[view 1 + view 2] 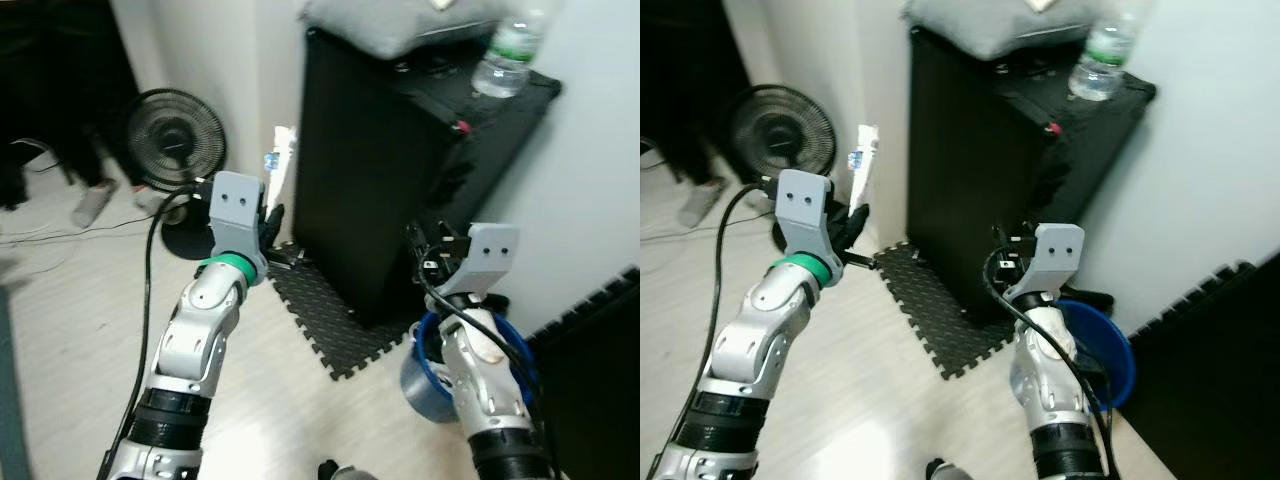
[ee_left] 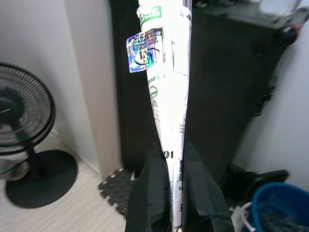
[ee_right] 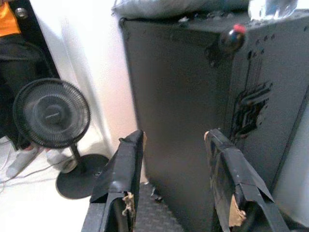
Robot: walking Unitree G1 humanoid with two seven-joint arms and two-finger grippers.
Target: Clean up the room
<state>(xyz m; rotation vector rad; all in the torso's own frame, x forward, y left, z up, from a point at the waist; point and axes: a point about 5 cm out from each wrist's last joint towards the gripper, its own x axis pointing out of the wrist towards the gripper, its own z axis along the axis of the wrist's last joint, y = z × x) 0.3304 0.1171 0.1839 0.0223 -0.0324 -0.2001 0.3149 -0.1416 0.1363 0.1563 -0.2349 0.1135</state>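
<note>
- The left claw (image 2: pixel 175 193) is clamped on a flat white printed wrapper (image 2: pixel 166 82), fingers pinching its lower end.
- The wrapper's long axis runs straight out along the fingers, its far end toward the gap between the wall and the black case (image 1: pixel 400 170).
- The right claw (image 3: pixel 176 183) hangs with fingers apart and nothing between them, facing the case front.
- A blue bucket (image 1: pixel 1110 350) sits on the floor just beside the right arm, so the right side is nearer to it.

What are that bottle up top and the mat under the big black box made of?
The bottle looks like clear, glossy plastic: you can see through it. The mat looks like matte black foam, judging by its jigsaw-toothed edges and textured surface, though rubber is possible.
</note>
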